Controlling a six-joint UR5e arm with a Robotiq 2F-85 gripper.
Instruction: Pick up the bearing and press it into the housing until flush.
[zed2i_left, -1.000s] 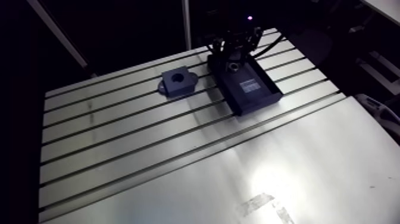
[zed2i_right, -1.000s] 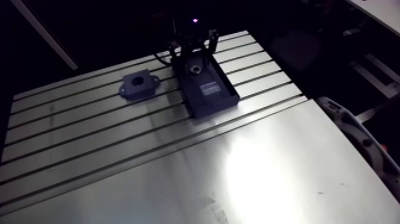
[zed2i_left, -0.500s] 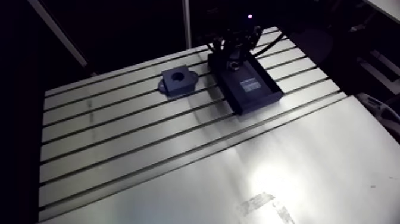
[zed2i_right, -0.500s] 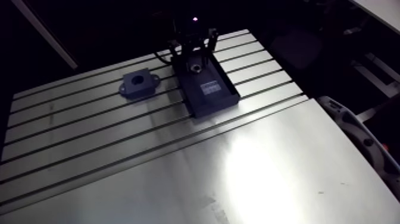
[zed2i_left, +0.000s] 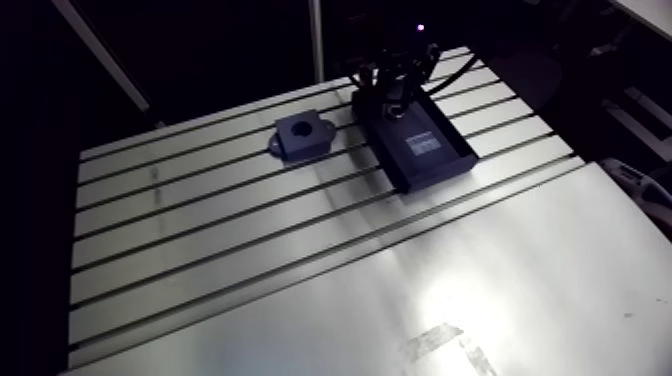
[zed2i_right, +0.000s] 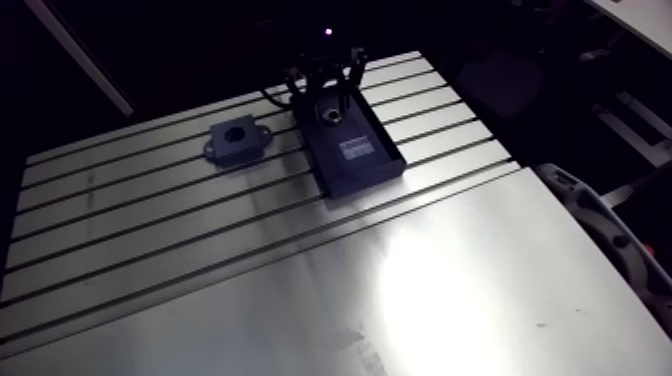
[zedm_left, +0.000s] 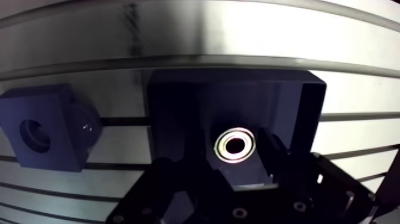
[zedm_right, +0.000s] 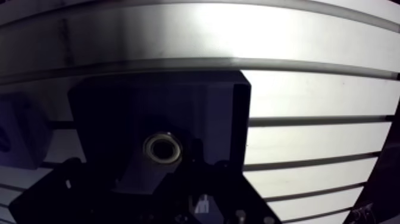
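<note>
Likely the pick-up: gripper (zedm_left: 237, 170) low in the tray (zedm_left: 311, 113) over the bearing (zedm_left: 235, 145), grip impossible to tell; next calls for a level lift toward the housing (zedm_left: 44, 136) beside the tray

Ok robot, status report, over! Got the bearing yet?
Gripper low over black tray, right above bearing. Bearing lies in tray. Housing beside tray, bore empty. Nothing between them.

My gripper (zed2i_left: 393, 100) has crept a touch toward the far end of the tray (zed2i_left: 432, 162), over the bearing (zedm_left: 236, 145). Small move. The whole arm view slid slightly, which is the camera shifting with me.
</note>
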